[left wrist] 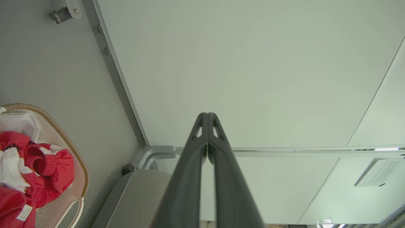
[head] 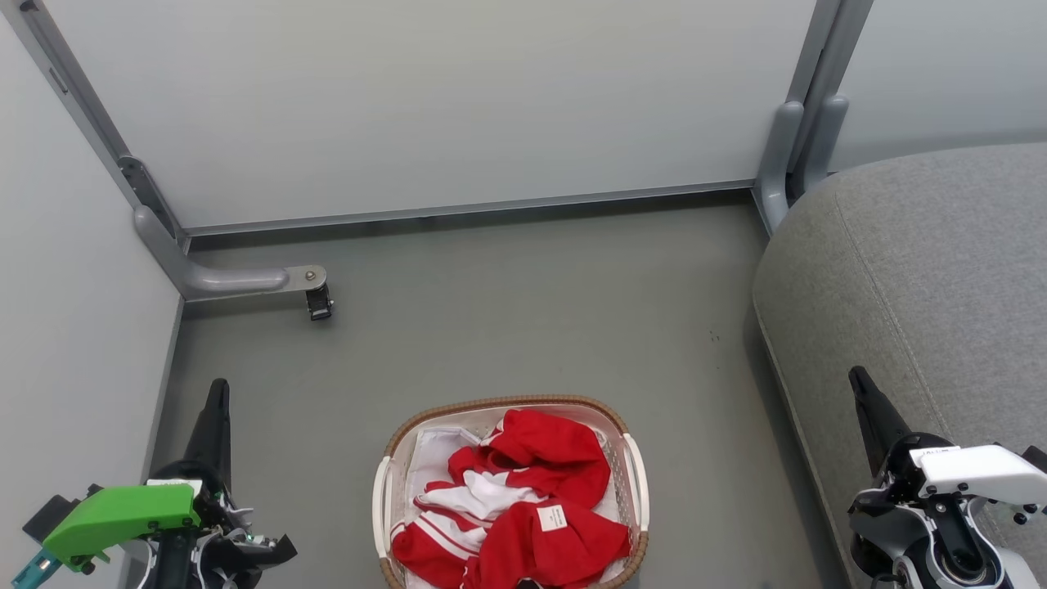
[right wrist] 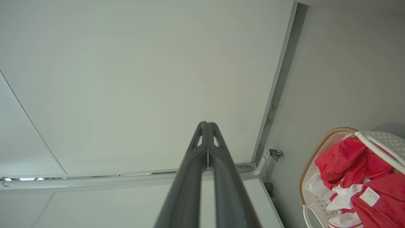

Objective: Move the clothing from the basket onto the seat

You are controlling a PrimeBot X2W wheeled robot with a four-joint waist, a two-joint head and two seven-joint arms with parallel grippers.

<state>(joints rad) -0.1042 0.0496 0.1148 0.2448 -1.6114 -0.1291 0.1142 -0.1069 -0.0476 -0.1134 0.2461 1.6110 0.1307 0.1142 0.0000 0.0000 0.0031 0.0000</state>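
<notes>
Left gripper (left wrist: 207,117) and right gripper (right wrist: 207,124): pinched closed, empty. Soft bright red clothes (head: 532,483) in the oval cream plastic basket (head: 507,402) look light and floppy; pinch the far top fold.

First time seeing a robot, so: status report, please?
Left gripper shut, empty. Right gripper shut, empty. Clothing in basket, none on seat. Nothing seen in the way.

Basket (head: 507,402) top open; bare floor (head: 523,311) around it; seat (head: 941,262) at right; panels (head: 458,98) behind, left.
</notes>
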